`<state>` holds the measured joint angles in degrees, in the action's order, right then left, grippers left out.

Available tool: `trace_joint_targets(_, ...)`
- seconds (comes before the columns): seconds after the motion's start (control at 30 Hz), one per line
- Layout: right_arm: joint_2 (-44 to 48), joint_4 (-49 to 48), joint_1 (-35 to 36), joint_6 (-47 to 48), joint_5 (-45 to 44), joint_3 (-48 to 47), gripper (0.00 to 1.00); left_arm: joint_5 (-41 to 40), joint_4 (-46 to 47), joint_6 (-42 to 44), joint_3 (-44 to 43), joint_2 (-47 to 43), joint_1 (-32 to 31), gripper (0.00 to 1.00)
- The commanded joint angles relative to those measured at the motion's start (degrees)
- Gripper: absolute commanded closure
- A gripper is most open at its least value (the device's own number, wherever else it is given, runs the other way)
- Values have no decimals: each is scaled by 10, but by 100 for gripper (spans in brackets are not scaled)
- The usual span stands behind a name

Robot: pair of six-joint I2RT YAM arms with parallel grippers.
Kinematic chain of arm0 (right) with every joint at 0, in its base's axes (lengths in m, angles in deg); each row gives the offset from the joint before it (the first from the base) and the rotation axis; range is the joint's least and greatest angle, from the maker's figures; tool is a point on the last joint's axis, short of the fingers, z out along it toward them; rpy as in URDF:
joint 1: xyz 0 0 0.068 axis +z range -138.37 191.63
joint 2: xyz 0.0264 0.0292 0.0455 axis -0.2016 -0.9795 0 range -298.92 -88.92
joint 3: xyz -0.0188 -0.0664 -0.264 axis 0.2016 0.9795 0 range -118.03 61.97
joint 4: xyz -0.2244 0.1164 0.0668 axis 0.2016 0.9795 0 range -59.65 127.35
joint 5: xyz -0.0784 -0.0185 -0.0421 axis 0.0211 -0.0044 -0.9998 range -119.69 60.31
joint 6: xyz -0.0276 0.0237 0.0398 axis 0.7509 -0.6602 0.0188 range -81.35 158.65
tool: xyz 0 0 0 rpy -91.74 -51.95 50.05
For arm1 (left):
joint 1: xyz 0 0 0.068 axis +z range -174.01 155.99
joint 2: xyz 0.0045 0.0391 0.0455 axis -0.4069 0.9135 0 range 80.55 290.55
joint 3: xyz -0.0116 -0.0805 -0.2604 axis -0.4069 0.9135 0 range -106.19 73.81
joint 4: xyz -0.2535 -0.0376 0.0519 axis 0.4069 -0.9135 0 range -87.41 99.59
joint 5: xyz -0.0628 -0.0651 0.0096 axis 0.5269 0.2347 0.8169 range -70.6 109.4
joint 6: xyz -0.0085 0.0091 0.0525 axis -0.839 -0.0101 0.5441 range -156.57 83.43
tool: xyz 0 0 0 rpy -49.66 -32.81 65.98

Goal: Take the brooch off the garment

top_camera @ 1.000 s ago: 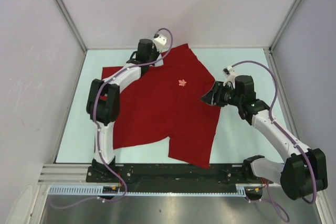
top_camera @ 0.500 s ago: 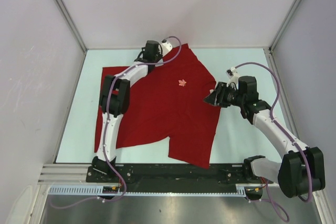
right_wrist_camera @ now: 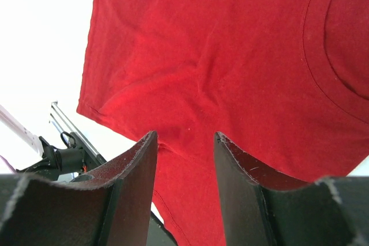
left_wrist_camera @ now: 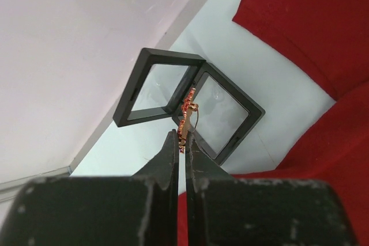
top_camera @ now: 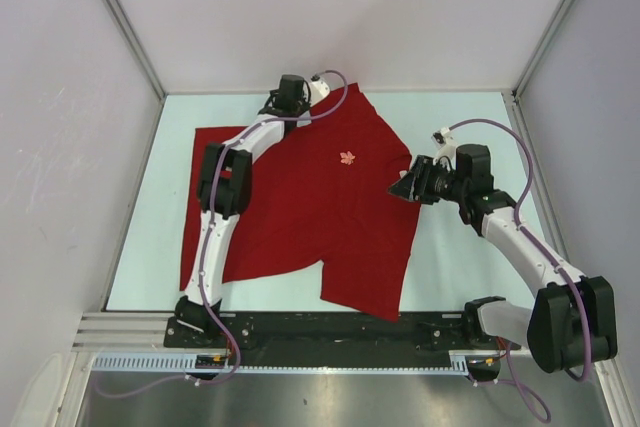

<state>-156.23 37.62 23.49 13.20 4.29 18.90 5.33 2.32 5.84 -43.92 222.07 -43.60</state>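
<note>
Left tool has its two fingers pressed together on the brooch, a small gold piece set with red stones, gripped by its near end. Seen edge-on from the left wrist, the brooch has its long axis in line with the fingers. It points straight out from the tips toward an open black case with clear panels. A thin wire loop stands off one side of it. The case lies on the pale table at its far edge, close to the wall, with its two square halves spread apart. The brooch hangs over the hinge between them. I cannot tell whether it touches the case.

The garment is spread flat across the middle of the table, lying askew. Its long axis runs from the far edge toward the near edge, and one corner reaches up beside the case. A small pale leaf-shaped mark sits on the cloth toward the far side; whether it is print or a pinned piece is unclear.

Right tool is at the garment's right edge with its fingers apart, holding nothing, and red cloth shows between them.
</note>
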Motion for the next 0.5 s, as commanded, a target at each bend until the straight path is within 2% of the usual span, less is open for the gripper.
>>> trace_joint_targets(0.0, -4, -22, -5, -7, 13, -1, 52, -24, -2, 30, -43, 13, 3, 100)
trace_joint_targets(0.47, -6, -29, -8, -8, 18, 4, 52, -42, 7, 50, -58, 30, 11, 100)
